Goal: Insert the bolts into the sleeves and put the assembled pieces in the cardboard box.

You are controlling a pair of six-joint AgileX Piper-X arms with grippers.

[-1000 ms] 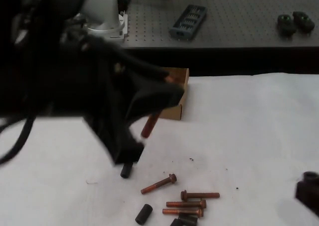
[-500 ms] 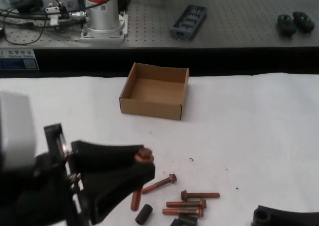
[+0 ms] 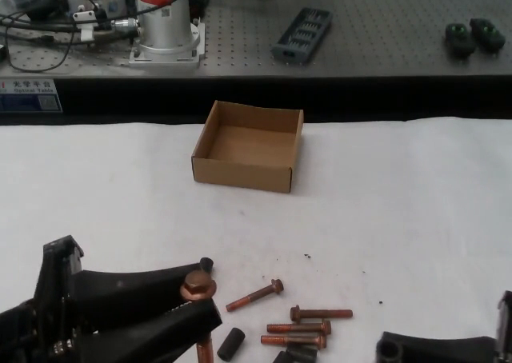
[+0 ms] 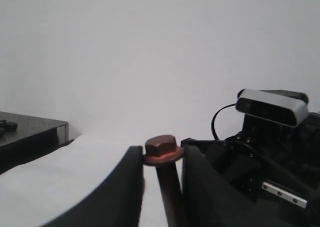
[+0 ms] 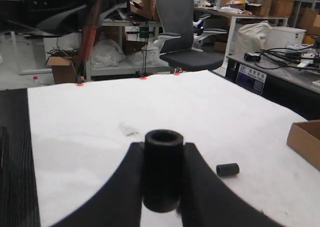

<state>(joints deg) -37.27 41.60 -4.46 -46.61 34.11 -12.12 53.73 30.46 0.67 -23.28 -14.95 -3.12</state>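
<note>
Five bolts (image 3: 254, 296), at least four sleeves (image 3: 230, 343) — one cardboard box (image 3: 244, 173)

office chair (image 5: 175, 14) — cluttered desks (image 5: 239, 13)

cardboard box (image 3: 248, 145) behind loose bolts (image 3: 296, 328) | held bolt (image 3: 198, 285) left of them | held sleeve (image 3: 390, 349) right
</note>
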